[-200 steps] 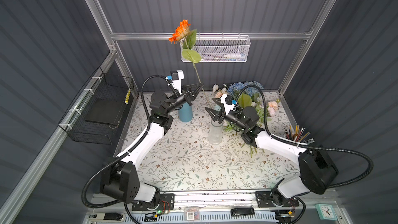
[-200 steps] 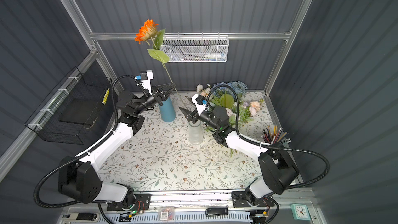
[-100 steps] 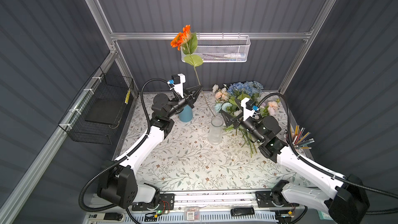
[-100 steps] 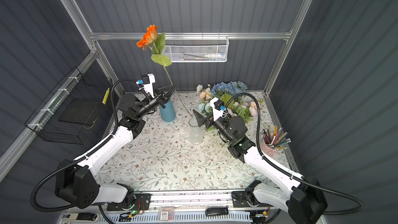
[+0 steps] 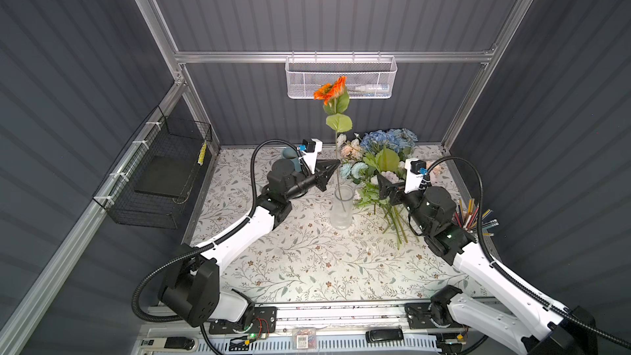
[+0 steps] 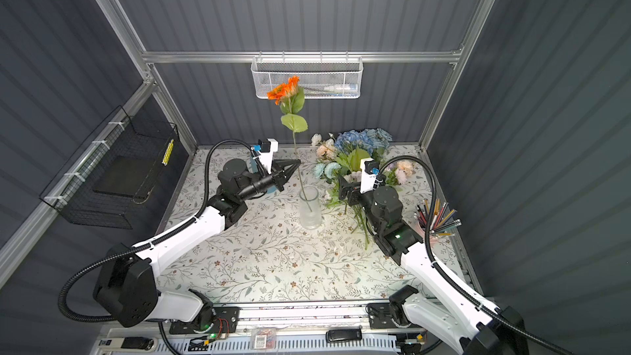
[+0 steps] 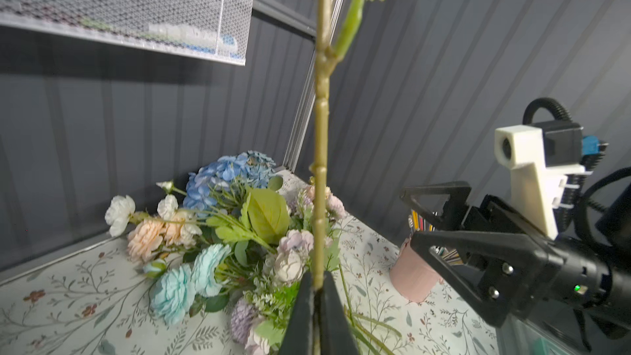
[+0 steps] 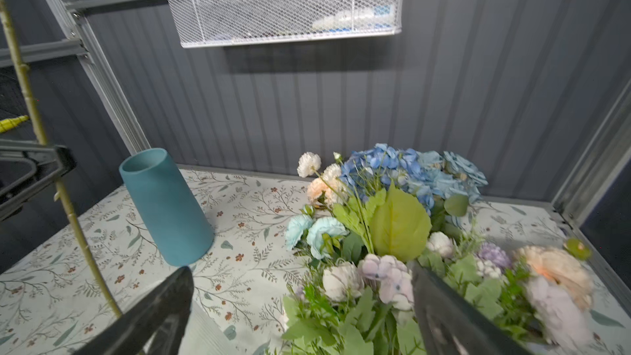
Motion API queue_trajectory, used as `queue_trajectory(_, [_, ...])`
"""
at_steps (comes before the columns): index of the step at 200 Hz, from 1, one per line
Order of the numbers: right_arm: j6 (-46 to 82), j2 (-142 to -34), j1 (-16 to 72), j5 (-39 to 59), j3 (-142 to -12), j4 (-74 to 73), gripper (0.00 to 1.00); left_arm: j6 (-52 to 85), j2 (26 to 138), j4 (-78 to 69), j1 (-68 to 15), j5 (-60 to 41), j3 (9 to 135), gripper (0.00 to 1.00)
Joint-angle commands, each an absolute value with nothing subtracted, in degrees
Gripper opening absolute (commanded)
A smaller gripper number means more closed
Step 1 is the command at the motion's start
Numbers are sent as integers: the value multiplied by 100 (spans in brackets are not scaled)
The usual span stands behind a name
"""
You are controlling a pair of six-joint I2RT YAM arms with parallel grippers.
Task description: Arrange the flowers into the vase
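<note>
On leaf-printed worktop, soft heap of fabric flowers at back right, right claw spread wide over it. Beside it, clear cylindrical glass vase holding foot of knobbly stem of orange daisy, pinched by left claw. Whole in right wrist view alone: matte tapered teal vase.

The daisy is orange with green leaves, the hydrangeas blue, the teal vase plain, the desk white with a leafy flower print.

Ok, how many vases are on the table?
2: a clear glass vase mid-table, the orange daisy standing in it, and a teal vase at the back, partly hidden behind the left gripper in both top views.
</note>
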State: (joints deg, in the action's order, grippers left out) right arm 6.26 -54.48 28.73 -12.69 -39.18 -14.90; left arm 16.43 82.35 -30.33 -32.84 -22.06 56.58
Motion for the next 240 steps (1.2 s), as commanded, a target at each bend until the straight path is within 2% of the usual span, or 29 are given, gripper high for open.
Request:
queue_trajectory(1, [776,-5452,2847,-1689,-3880,-1277,99,1289,8360,-3097,-3393,-1719,5375,0])
queue_trajectory(59, [1045,-5553,2747,-1887,-4043,-368,99,1228,8610,-3309,-3594,-1407,4992,0])
queue_trajectory(73, [1308,-5563,2604,-1902,-4093,-79,99,1248,8666,-3320,-3610,-1406,4971,5])
queue_trajectory(86, [1601,-5559,2425,-1822,-4098,123,99,1256,8684,-3320,-3630,-1406,4948,13])
queue_trajectory(108, [2225,-5549,1983,-1578,-4109,449,96,1307,8623,-3293,-3634,-1365,4913,45])
queue_trajectory(138, [2760,-5570,1393,-1226,-4107,738,91,1353,8379,-3057,-3639,-1192,4891,68])
queue_trajectory(175, [3353,-5742,558,-429,-4094,1068,74,1428,7791,-2467,-3639,-692,4917,90])
queue_trajectory(182, [3436,-5764,433,-283,-4049,1050,71,1449,7658,-2378,-3638,-572,4908,99])
queue_trajectory(240, [3879,-6379,-141,663,-3623,374,57,1480,7447,-1570,-3564,-212,5374,99])
